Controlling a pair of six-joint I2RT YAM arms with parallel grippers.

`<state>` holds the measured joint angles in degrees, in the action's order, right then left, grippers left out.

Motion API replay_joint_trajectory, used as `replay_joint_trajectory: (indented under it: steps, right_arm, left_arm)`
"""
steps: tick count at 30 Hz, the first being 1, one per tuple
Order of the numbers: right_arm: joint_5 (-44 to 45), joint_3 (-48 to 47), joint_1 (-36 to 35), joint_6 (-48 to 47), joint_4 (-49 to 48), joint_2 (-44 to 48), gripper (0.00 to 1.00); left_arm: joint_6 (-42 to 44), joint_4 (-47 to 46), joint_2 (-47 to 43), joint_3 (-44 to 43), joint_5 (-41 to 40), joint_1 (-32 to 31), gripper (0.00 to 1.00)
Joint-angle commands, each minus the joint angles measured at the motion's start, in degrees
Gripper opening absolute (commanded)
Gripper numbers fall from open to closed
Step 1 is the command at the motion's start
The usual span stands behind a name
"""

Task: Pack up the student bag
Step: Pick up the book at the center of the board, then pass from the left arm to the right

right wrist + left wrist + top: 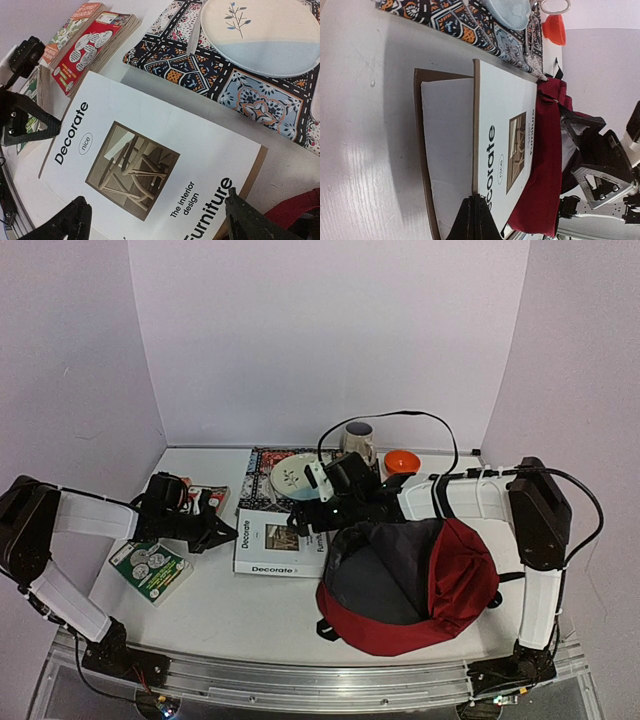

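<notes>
Though flat-looking overhead, magazine [502, 110] perhaps ajar

Top external: high, behind arm bases [105, 650], looking down over whole table [230, 610]; left wrist: low, close, rolled sideways, facing along book [505, 115] toward bag [545, 165]; right wrist: close above book cover, angled down; book shared by all three.

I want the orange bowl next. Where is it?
Top view: the orange bowl sits at the back of the table, right of centre, just right of the mug.
</notes>
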<state>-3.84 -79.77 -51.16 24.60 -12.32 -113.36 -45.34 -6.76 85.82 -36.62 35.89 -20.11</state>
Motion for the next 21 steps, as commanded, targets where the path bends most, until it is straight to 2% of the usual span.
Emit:
replay_joint_trajectory:
  steps: [1,6,17,21]
  right_arm:
    - [0.9,0.3,-0.1,-1.3,0.8,1.1,0.92]
    - [1.0,1.0,0.2,-2.2,0.9,2.5,0.94]
    - [-8.6,4.5,3.9,0.9,-4.6,4.2,0.94]
    - [-9.2,5.0,4.1,-0.1,-5.7,4.6,0.94]
  left_arm:
    - [-2.9,-3.0,-4.8,0.9,1.0,-0.3,0.00]
    - [-4.2,-2.9,-9.9,2.2,-0.5,-0.2,0.00]
    - [-7.6,-2.8,-19.9,3.6,-4.5,0.3,0.00]
    - [-9.7,-2.6,-22.7,4.2,-6.4,0.4,0.00]
